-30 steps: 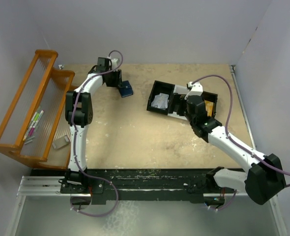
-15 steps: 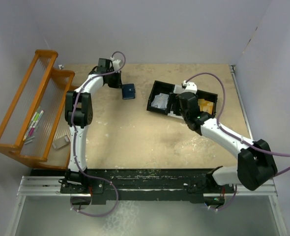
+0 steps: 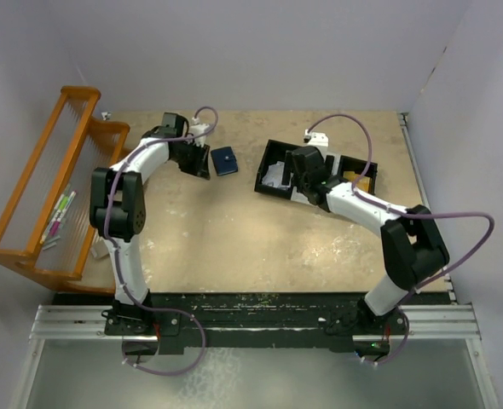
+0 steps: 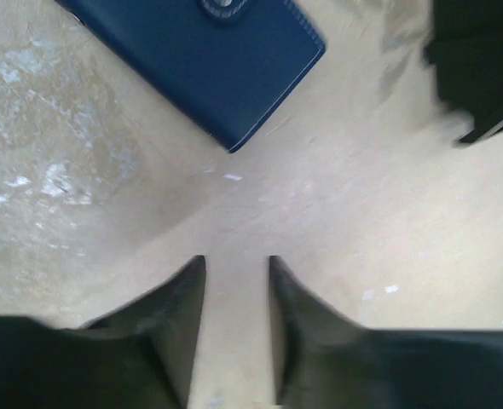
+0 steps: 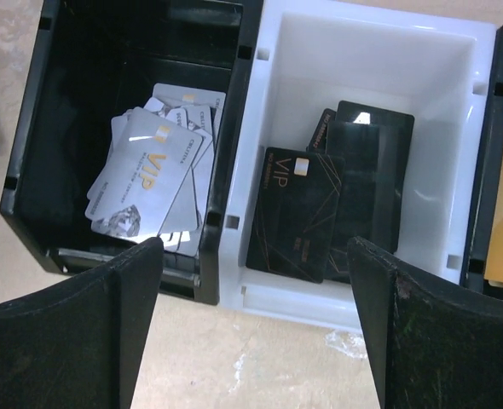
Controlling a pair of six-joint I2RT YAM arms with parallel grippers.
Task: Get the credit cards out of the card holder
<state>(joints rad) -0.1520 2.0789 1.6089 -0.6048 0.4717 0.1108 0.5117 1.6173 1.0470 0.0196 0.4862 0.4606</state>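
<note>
The holder [image 4: 200,68] lies shut on the desk [image 4: 337,221], just beyond the left jaws, which are barely parted and empty. Widen them, then pinch its flap edge. Right jaws: wide open over the tray [image 5: 228,170].

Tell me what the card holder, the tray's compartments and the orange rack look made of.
The card holder: probably leather or imitation, matte navy with a pale edge line and a metal-looking snap. The tray: hard plastic, glossy black with one white compartment, moulded slots. The rack: seemingly wood, orange varnished rails.
</note>
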